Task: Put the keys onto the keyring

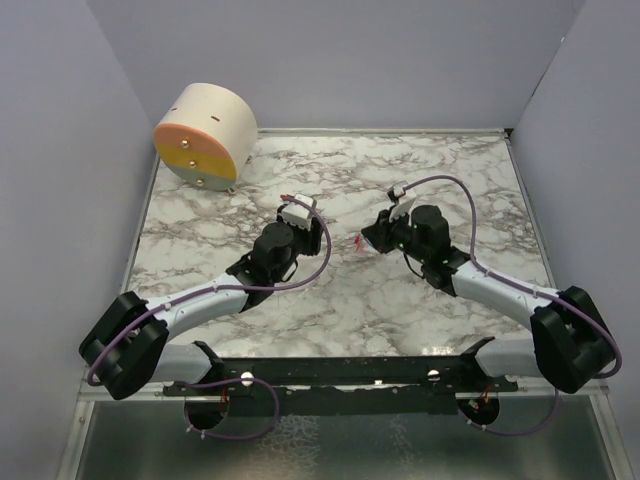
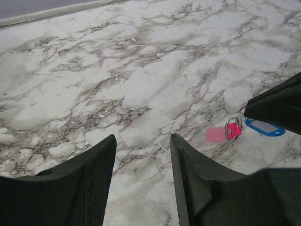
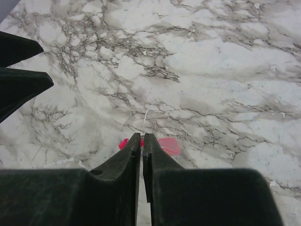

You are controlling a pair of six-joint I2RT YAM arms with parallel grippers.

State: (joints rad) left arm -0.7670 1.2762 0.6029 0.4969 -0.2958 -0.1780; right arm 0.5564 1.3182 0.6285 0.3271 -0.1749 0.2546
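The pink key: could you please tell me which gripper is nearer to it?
Right. The right gripper, shut, is right at the pink key; the left gripper hangs open, clearly apart from it.

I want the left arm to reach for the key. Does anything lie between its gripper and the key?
Nothing visible does: only bare table lies between the open left gripper and the key. The right gripper sits at the keyring, just past the key, so the arms may crowd there.
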